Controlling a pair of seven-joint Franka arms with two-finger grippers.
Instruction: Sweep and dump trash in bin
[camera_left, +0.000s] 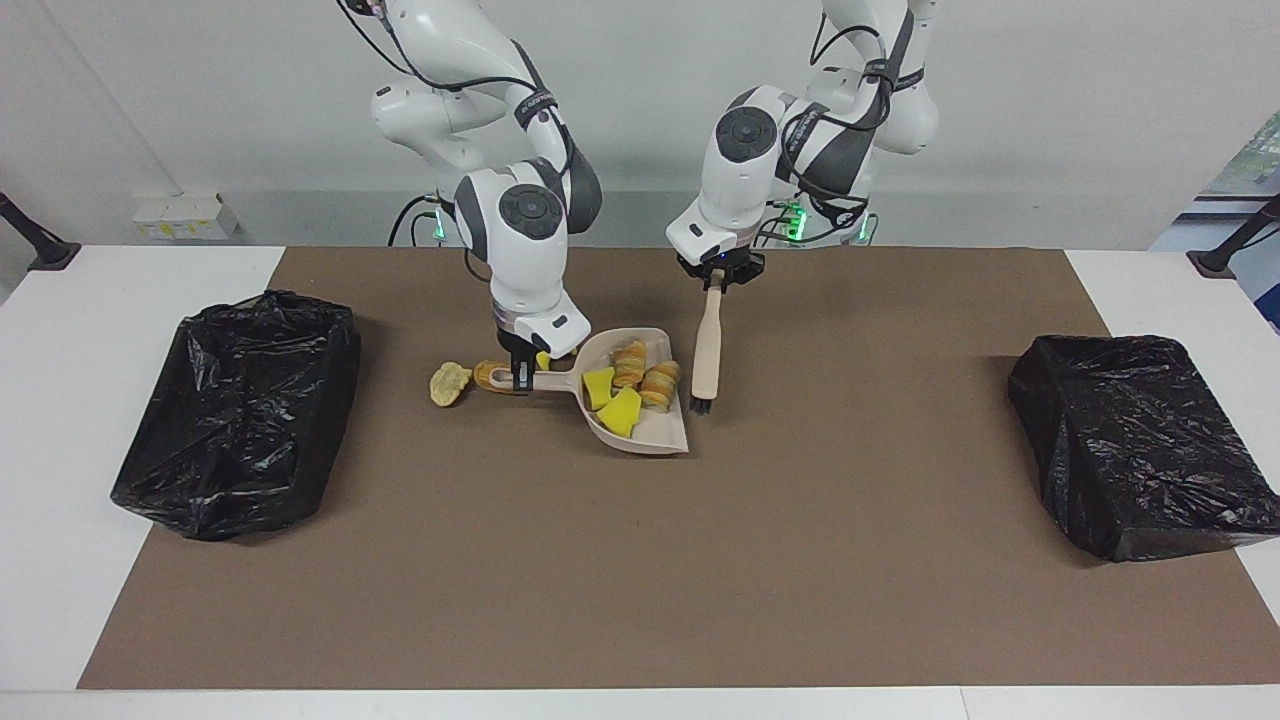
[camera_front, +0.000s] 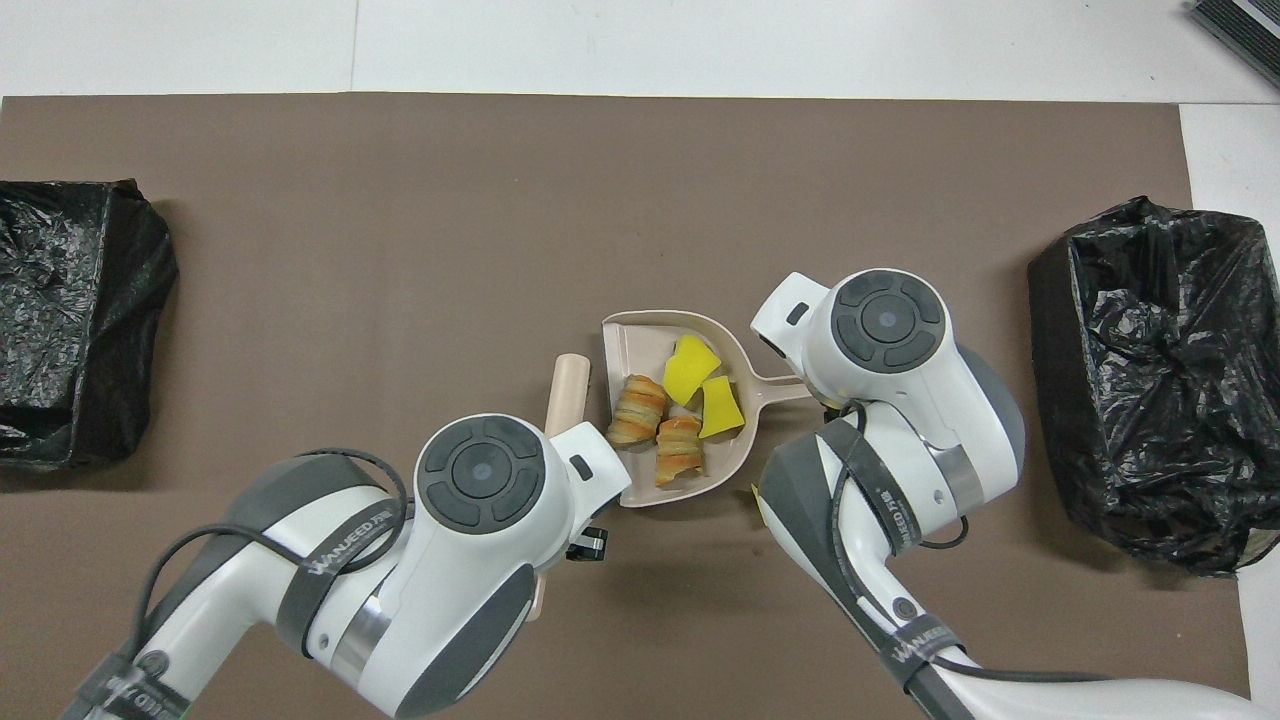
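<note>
Beige plastic marks the dustpan (camera_left: 640, 425) at the middle of the brown mat (camera_left: 660, 580) on the counter (camera_left: 60, 450); the right gripper (camera_left: 519, 378) is clamped tight on its handle, which points toward the right arm's end; in the pan lie four pieces of the trash: two yellow sponge chunks (camera_left: 612, 400) and two layered bread lumps (camera_left: 645, 375).

On the mat by the handle's tip, three more scraps show in the facing view: a brown lump (camera_left: 488, 375) touching the handle end, a pale yellow-tan piece (camera_left: 449, 383) at its nine o'clock in that view, and a small yellow bit (camera_left: 542, 358) just at the gripper's one o'clock.

Closed on the handle of the brush (camera_left: 706, 350), the left gripper (camera_left: 718, 283) holds it nearly level, bristles down just beside the pan's open edge, at the pan's three o'clock in the facing view.

Two bins lined with black bags stand well apart from the pan: the open bin (camera_left: 240, 410) at the right arm's end; the other bin (camera_left: 1140, 445) at the left arm's end.
</note>
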